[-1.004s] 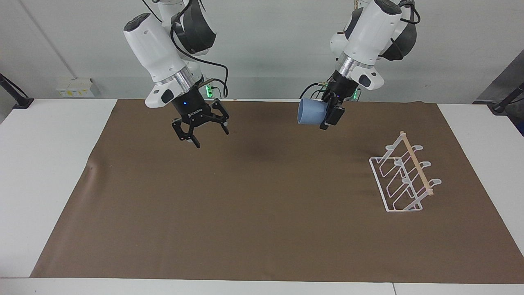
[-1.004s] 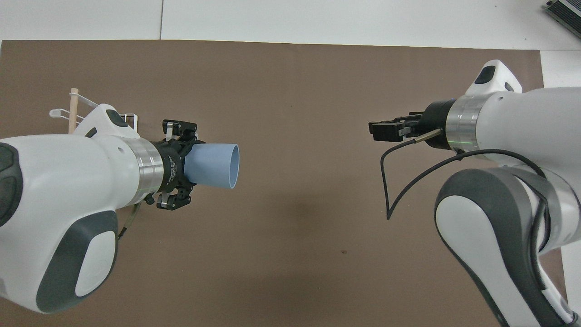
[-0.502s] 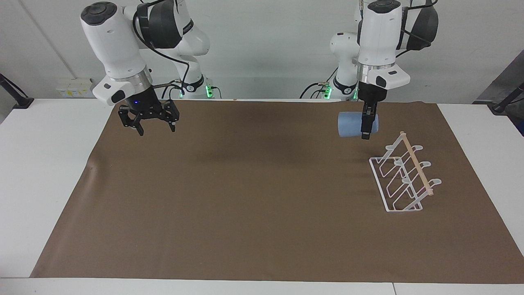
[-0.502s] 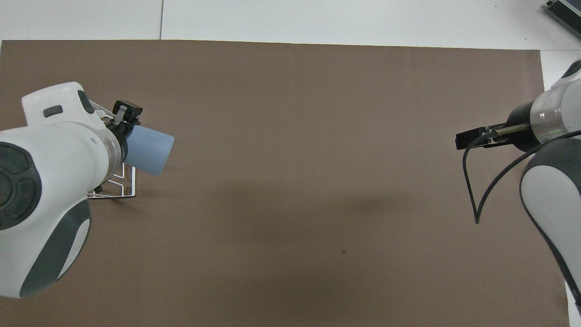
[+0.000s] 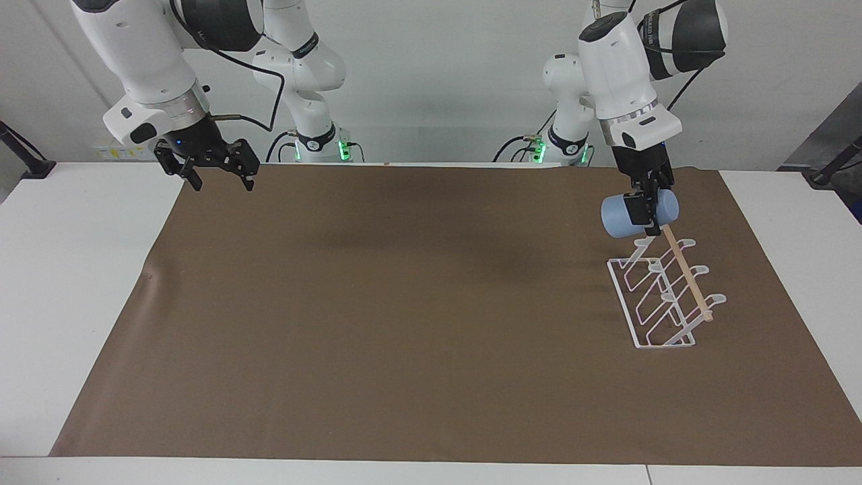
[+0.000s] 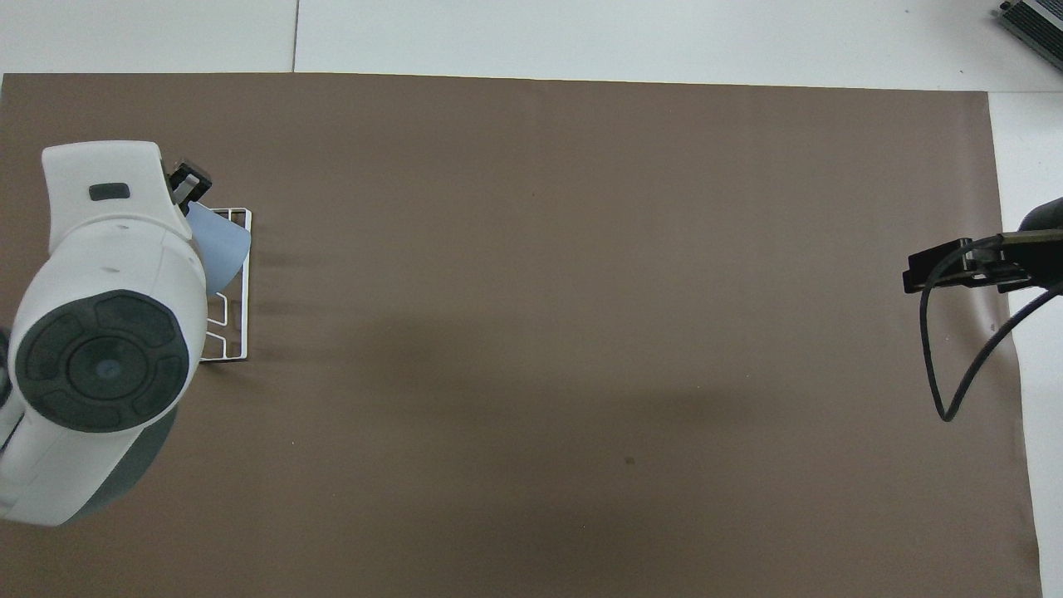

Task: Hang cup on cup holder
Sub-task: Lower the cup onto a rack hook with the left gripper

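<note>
bench (image 5: 81, 283): white top, seam lines show along the edge farthest from the robots
mat (image 5: 417, 323): brown sheet flat on bench, covers most of it, small wrinkle at right arm's end
rack (image 5: 663, 296): white wire, stands on mat at left arm's end

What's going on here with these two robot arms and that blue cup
The left gripper holds the light-blue cup on its side in the air, just above the end of the white wire cup holder farthest from the robots. The cup is not yet on a prong. The holder stands on the brown mat toward the left arm's end of the table. The right gripper is open and empty, waiting over the mat's edge at the right arm's end.
</note>
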`<state>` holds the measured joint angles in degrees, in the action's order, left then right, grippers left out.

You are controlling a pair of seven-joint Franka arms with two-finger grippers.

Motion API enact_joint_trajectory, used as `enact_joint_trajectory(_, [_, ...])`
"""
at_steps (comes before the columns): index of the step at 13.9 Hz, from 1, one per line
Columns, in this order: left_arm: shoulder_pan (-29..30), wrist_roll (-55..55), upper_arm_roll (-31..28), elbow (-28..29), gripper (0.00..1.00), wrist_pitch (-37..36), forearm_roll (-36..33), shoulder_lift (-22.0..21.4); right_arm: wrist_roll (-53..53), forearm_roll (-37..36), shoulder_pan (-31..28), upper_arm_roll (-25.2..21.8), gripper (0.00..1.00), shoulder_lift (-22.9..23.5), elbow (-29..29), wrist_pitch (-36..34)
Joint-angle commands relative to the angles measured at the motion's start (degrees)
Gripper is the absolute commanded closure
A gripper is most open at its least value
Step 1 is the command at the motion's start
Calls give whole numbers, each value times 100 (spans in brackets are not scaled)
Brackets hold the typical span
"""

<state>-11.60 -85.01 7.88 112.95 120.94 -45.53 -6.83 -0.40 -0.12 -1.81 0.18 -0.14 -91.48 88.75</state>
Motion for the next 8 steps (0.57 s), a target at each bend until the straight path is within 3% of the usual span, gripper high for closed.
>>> enact_joint_trajectory(1, [149, 81, 20, 16, 100, 158, -1016, 270, 181, -68, 84, -53, 0, -92, -28, -191])
enact_joint_trajectory(8, [508, 28, 20, 235, 100, 508, -1573, 560, 137, -68, -83, -71, 0, -197, -89, -165])
